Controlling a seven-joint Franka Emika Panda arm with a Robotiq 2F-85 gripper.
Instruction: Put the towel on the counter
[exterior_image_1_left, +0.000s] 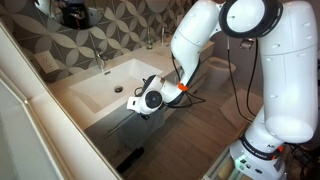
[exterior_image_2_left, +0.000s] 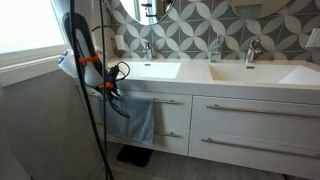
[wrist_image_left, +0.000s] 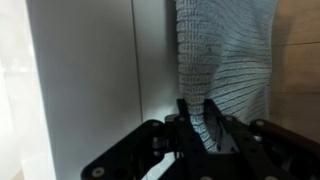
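The grey-blue towel (exterior_image_2_left: 141, 118) hangs limp down the front of the white drawers, below the left basin. In the wrist view its ribbed cloth (wrist_image_left: 228, 55) fills the upper right. The counter (exterior_image_2_left: 240, 75) is the long white top with two basins and chrome faucets; it also shows from above in an exterior view (exterior_image_1_left: 95, 90). My gripper (wrist_image_left: 196, 118) is shut on a fold at the towel's upper left edge. In both exterior views it sits at the counter's front edge (exterior_image_2_left: 109, 90) (exterior_image_1_left: 150, 100).
The white drawers with bar handles (exterior_image_2_left: 250, 128) are below the counter. A black flat object (exterior_image_2_left: 133, 155) lies on the floor under the towel. A black cable (exterior_image_2_left: 88, 130) hangs down at the left. The robot base (exterior_image_1_left: 262, 150) stands on a metal frame.
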